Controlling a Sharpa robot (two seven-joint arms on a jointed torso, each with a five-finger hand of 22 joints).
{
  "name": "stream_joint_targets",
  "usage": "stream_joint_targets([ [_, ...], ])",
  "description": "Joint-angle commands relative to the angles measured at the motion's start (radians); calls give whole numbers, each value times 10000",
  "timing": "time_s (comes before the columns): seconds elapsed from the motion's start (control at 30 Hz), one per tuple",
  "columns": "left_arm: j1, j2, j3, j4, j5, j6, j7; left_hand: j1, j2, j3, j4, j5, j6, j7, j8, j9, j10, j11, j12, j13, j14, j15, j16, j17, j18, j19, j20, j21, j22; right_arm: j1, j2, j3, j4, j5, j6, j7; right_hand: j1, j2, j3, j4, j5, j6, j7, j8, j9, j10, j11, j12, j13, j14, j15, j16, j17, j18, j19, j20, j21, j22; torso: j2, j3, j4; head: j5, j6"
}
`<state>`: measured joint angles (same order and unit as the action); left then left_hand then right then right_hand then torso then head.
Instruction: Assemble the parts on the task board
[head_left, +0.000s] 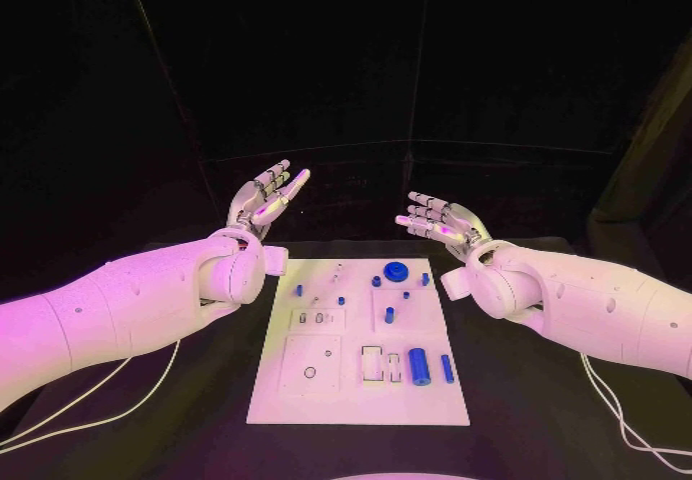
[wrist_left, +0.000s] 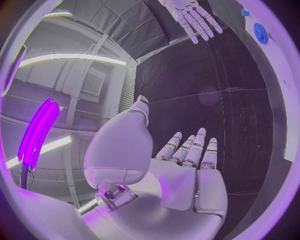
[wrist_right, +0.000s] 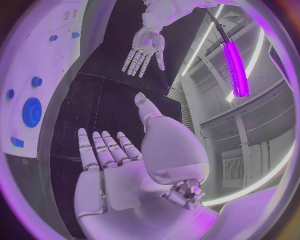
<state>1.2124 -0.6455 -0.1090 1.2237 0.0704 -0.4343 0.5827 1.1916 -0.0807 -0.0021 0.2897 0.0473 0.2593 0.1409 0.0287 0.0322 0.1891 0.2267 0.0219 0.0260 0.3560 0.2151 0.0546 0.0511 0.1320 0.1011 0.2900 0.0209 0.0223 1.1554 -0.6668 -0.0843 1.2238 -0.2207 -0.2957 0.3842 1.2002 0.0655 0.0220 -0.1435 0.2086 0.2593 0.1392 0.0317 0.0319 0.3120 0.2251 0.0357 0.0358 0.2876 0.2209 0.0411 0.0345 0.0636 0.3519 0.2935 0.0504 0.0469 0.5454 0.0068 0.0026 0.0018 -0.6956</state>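
- The left hand (head_left: 268, 198) hovers beyond the far left corner of the task board (head_left: 361, 400), fingers straight and spread, grasping nothing; the left wrist view shows the same released palm (wrist_left: 187, 170) over bare black surface (head_left: 188, 390).
- The right hand (head_left: 440, 220) mirrors it past the far right corner, palm inward, fingers apart and empty, as its own wrist view confirms (wrist_right: 109, 165).
- Neither hand touches the board or any part; both are well apart from the pieces.
- The task board lies flat in the middle of the surface, between the two forearms.
- On it, a round blue gear-like disc (head_left: 395, 269) sits near the far edge, with several small blue pegs (head_left: 299, 290) scattered just nearer.
- A blue oblong piece (head_left: 389, 317) lies in the board's middle zone.
- At the near right, a thick blue cylinder (head_left: 418, 366) lies on its side beside a thinner blue bar (head_left: 447, 369); both look loose rather than seated.
- Outlined recesses and a small ring-shaped hole (head_left: 310, 373) on the near left look unfilled, though their detail is too small to be sure.
- My judgement: assembly has barely started, if at all. Nearly every part seems left to pick up and seat, and the likely next step is bringing one hand down to a loose piece.
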Motion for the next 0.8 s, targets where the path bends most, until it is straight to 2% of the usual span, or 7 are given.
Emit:
stream_joint_targets([
  [0.03, 23, -49, 8, -4, 37, 361, 233, 141, 126, 24, -2, 33, 316, 1298, 98, 41, 404, 132, 118, 51, 612, 94, 206, 98, 90, 303, 27, 136, 70, 26, -14, 9, -84, -1022, -49, 129, 687, 19, 102, -509, -77, 1698, 1348, 355, 197, 2275, 236, 483, 210, 2180, 164, 547, 200, 460, 1570, -55, 444, 228, 17, -5, -5, -18, 15],
  [0.1, 23, -101, 7, 13, 37, 455, 206, 373, 264, 81, -109, 4, 1169, 1418, 298, 154, 1903, 303, 484, 247, 2012, 181, 685, 317, 2, 1089, 58, 428, 244, 41, -24, 11, -181, -1586, -230, 178, 964, 47, 162, -727, -60, 2945, 1320, 634, 329, 4071, 176, 931, 362, 3940, 30, 1024, 347, 690, 2738, -45, 815, 404, 21, -14, -3, -21, 7],
  [0.2, 26, -194, 6, 71, 34, 593, 164, 796, 474, 82, -450, 11, 3069, 1444, 766, 377, 5150, 210, 1377, 590, 3941, 57, 1383, 566, 91, 3623, 24, 1438, 769, 103, -24, 13, -344, -2295, -346, 200, 1315, 164, 390, -1155, -50, 5787, 1006, 1272, 568, 5959, -299, 1453, 367, 6261, -532, 1623, 436, 1186, 4197, -100, 1509, 634, 24, -29, 23, -38, 8],
  [0.23, 28, -240, 6, 108, 21, 647, 149, 1044, 552, 85, -688, 41, 4586, 1358, 1191, 570, 6309, 40, 1795, 700, 4848, -207, 1753, 683, 326, 5205, -9, 2099, 1075, 134, -28, 14, -402, -2594, -367, 196, 1302, 204, 476, -1279, -50, 6074, 928, 1242, 512, 6305, -402, 1422, 280, 6775, -675, 1651, 403, 1198, 4559, -195, 1678, 668, 21, -30, 35, -42, 1],
  [0.3, 36, -336, 5, 200, -63, 749, 116, 1271, 664, 42, -984, 8, 5675, 1206, 1398, 632, 6953, -186, 1882, 636, 5705, -463, 1972, 725, 522, 6085, -52, 2433, 1164, 201, -47, 15, -479, -3145, -371, 162, 1288, 252, 623, -1419, -70, 6436, 808, 1230, 464, 6738, -517, 1388, 256, 7376, -856, 1688, 397, 1217, 4935, -358, 1850, 699, 33, -33, 60, -51, -18],
  [0.43, 51, -617, 5, 530, -348, 910, 74, 1735, 857, 87, -1536, 31, 6494, 854, 1513, 607, 8056, -573, 2007, 576, 7221, -921, 2370, 961, 552, 7398, -460, 2837, 1242, 405, -99, 17, -507, -4506, -307, -61, 1247, 224, 1016, -1469, -82, 7030, 679, 1141, 374, 7529, -749, 1202, 249, 8340, -1148, 1648, 400, 1225, 5578, -694, 2165, 762, 166, -57, 122, -98, 37],
  [0.8, 62, -1588, -4, 1913, -894, 1195, 58, 1667, 1117, -206, -2018, 28, 7288, 612, 1219, 383, 9213, -867, 1608, 451, 8378, -1261, 2152, 1271, 549, 8561, -803, 2740, 998, 1125, -269, 26, -17, -8539, -145, -2129, 1591, -86, 1751, -1464, -399, 7669, 530, 903, 354, 8439, -1012, 820, 279, 9832, -1614, 1683, 558, 1209, 6562, -1240, 3007, 1109, 746, -60, 274, -317, 365],
])
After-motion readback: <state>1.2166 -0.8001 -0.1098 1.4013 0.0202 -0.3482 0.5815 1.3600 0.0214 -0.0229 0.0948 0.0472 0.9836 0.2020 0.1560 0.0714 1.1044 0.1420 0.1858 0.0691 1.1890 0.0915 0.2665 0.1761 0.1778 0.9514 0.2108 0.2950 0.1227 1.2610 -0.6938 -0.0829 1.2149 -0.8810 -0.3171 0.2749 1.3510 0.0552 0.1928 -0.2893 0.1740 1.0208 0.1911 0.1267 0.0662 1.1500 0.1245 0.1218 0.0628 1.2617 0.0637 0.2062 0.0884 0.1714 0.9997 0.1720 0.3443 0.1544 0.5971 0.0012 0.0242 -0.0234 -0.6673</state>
